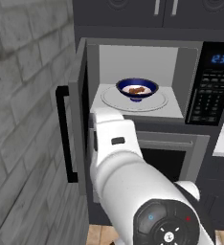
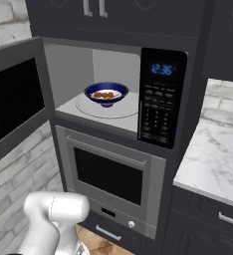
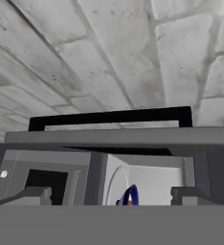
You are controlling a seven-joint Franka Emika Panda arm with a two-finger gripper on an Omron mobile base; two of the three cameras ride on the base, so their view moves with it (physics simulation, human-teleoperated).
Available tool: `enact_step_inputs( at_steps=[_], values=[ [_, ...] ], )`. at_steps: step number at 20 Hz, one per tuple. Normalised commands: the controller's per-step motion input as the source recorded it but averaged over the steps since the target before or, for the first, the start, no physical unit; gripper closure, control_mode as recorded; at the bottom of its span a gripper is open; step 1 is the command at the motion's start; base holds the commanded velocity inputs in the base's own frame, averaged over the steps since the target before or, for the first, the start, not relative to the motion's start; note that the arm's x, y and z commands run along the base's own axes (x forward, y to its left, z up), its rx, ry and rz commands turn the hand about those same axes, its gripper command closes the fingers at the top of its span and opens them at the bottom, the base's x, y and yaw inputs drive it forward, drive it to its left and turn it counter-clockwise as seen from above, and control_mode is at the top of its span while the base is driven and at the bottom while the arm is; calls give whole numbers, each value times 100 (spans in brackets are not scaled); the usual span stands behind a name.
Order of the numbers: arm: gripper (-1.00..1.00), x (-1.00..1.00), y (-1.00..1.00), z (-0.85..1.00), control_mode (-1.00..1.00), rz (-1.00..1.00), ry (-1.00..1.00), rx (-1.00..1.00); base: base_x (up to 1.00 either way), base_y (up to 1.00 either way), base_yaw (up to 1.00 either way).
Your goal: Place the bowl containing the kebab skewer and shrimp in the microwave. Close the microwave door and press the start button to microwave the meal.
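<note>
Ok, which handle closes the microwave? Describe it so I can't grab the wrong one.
Find the microwave with the blue clock. Its door stands swung open to the left, by the brick wall. The handle on it is black and vertical, unlike the horizontal grey bar on the oven below.

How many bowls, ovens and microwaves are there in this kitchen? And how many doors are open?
Bowls: 1, the bowl on the turntable.
Microwaves: 1, the microwave.
Ovens: 1, the oven below it.
Open doors: 1, the microwave door.
Total: 4
</note>
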Motion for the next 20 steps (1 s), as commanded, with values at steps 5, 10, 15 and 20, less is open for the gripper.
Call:
enact_step_inputs(
  at_steps=[5,10,15,20],
  values=[
    [-100,30,0,-13,-100,5,0,-1,0,0,0],
    [-100,28,0,-22,-100,8,0,0,0,0,0],
    [-100,21,6,-27,-100,8,0,0,0,0,0],
    [-100,15,25,-19,-100,7,-3,0,0,0,0]
  ],
)
